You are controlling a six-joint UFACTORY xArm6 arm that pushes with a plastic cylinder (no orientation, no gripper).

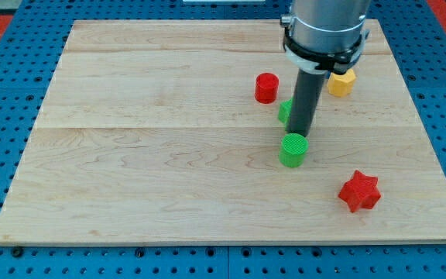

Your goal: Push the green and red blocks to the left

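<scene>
My main worry is a glancing push: my tip [300, 136] sits at the upper right edge of the green cylinder [293, 149], touching it or very nearly, and because that block is round, any shove that does not run through its middle will probably roll it off toward the view's bottom rather than carry it left. A second green block [285, 111] is half hidden behind the rod, on its left side, so I cannot make out its shape; a leftward sweep could catch it with the rod's flank and send the two greens apart, or drive it into the red cylinder [266, 87], which stands just up and left of it. That might help, but I judge it more likely to scatter them. The red star [359, 191] lies well apart, toward the view's lower right, so it needs its own approach from its right side, and its points may make it spin under a push. The yellow block [341, 80], near the view's top right beside the arm's collar, is not part of the job, and I would keep clear of it. As for pose, the arm comes in from the view's top, its rod standing roughly upright over the right half of the tabletop [145, 170]. There is no claw on this rig, so nothing is clenched or released; the rod only pushes.
</scene>
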